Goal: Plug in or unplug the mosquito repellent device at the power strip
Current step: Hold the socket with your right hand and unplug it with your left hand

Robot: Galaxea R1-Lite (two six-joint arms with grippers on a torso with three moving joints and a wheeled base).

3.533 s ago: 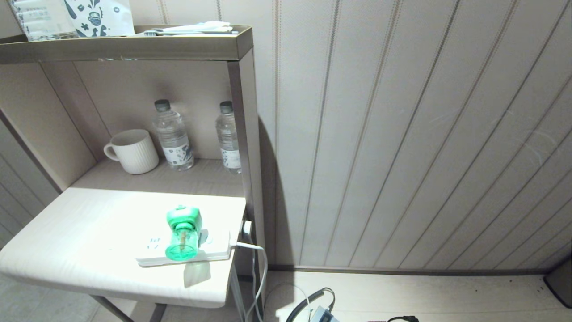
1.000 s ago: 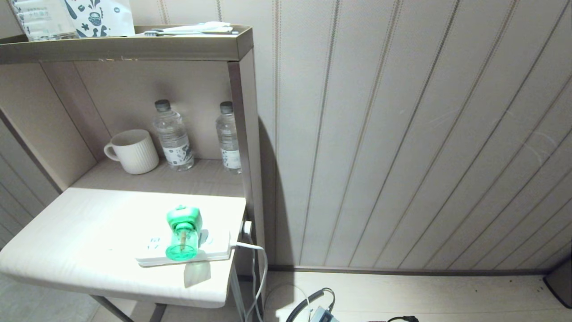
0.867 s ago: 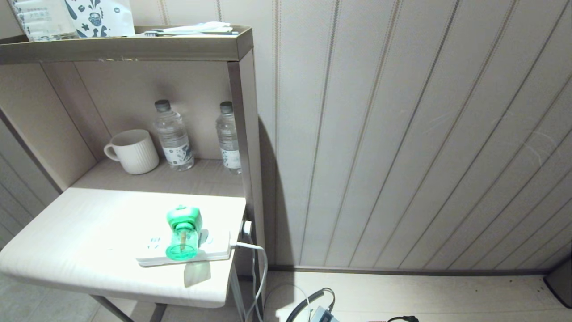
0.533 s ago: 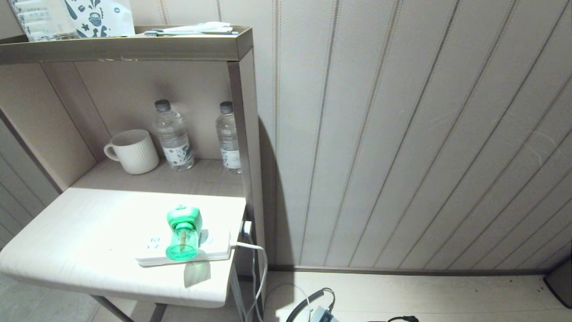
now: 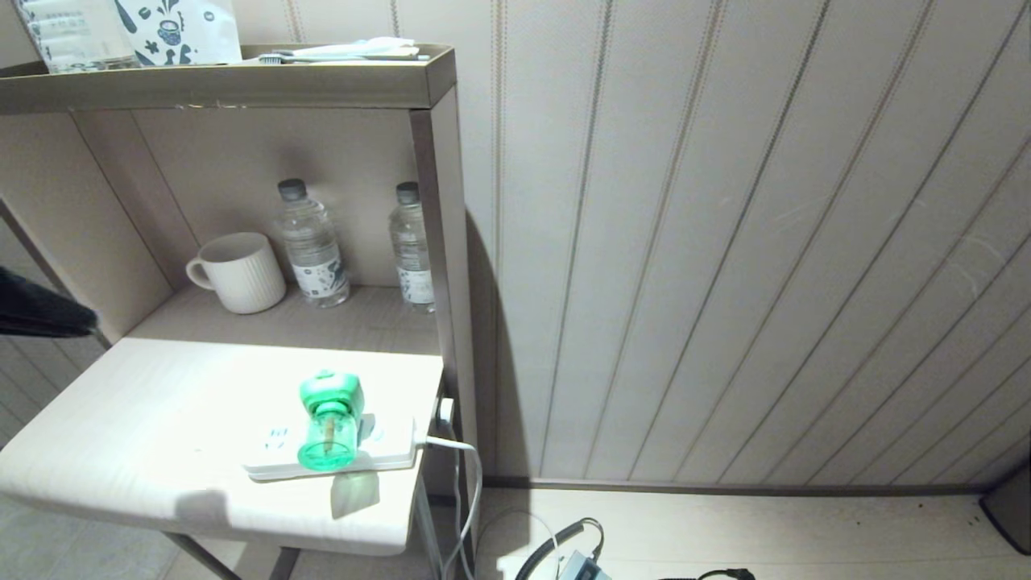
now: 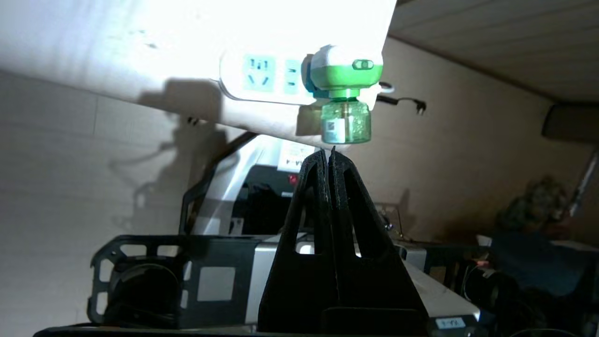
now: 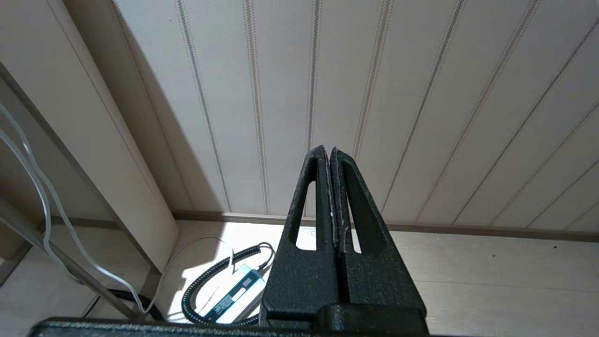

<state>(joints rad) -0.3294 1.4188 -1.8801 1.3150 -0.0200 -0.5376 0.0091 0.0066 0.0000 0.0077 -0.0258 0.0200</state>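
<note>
Your left gripper's fingers (image 6: 323, 161) are pressed together. Open them, then grab the mosquito repellent device (image 6: 345, 75) by its hard head, not its slippery bottle.

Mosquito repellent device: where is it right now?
In the head view, the mosquito repellent device sits plugged into the power strip near the table's front right edge, below the water bottles.

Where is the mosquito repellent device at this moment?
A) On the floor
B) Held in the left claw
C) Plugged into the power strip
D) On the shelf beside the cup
C: the mosquito repellent device sits plugged into the power strip; no claw touches it.
</note>
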